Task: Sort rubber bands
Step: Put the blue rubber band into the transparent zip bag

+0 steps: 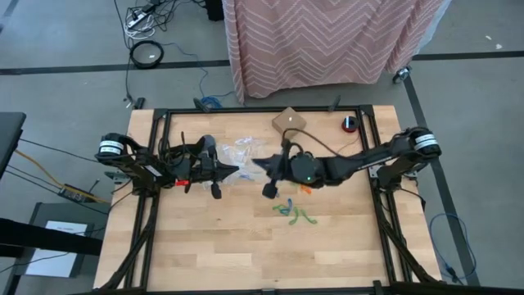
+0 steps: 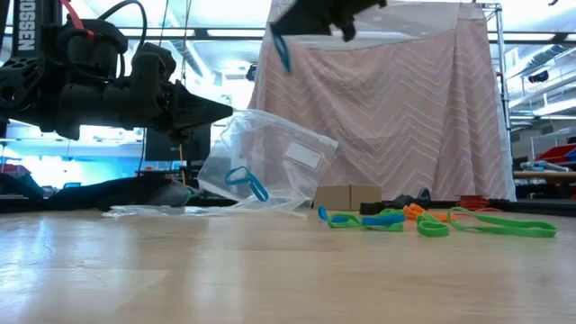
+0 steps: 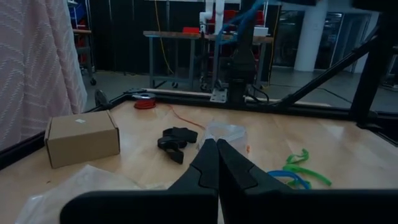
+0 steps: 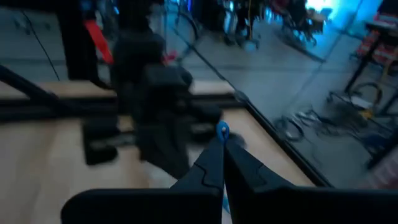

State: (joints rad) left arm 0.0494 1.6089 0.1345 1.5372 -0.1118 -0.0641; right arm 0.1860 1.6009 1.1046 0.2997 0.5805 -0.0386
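My left gripper (image 2: 227,110) is shut on the top of a clear zip bag (image 2: 270,157), which holds a blue rubber band (image 2: 245,183). My right gripper (image 4: 222,138) hovers high over the bag, shut on another blue band (image 2: 282,49). In the high view the two grippers (image 1: 236,170) (image 1: 257,164) point at each other at mid-table. Loose green, blue and orange bands (image 2: 423,221) lie flat on the wood toward the near right (image 1: 291,210). My left gripper pinches the bag's upper edge (image 2: 238,115) between its fingertips, reaching in level from the table's left. The bag hangs below, tilted, its bottom edge (image 2: 270,205) resting on the table. My right gripper pinches a blue band; a bit of loop (image 4: 222,129) pokes past the fingertips, the rest (image 2: 283,56) dangles clear of the table.
More clear bags (image 1: 237,150) lie on the table behind the grippers. A small cardboard box (image 1: 288,120), a red and black roll (image 1: 350,124) and a black clip (image 3: 176,142) sit toward the far edge. A pink patterned cloth (image 2: 396,108) hangs beyond.
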